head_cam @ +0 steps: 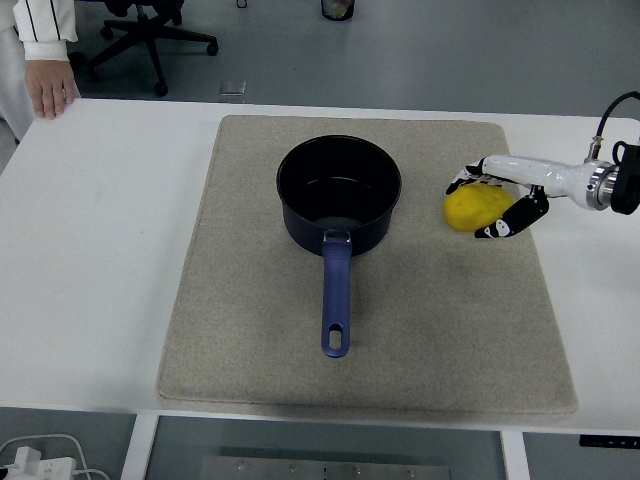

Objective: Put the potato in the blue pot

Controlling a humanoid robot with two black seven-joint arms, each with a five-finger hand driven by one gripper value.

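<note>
My right hand holds a yellow potato point(476, 209) over the beige mat point(250, 330), to the right of the blue pot point(338, 195). The pot stands upright and empty at the mat's middle, its blue handle point(336, 298) pointing toward the near edge. My right hand point(495, 200) comes in from the right edge. Its white and black fingers point(512, 219) are closed around the potato. The left arm is out of view.
A person's hand point(50, 88) rests on the table's far left corner. An office chair base point(150, 40) stands on the floor behind the table. A power strip point(40, 465) lies on the floor below the near left edge.
</note>
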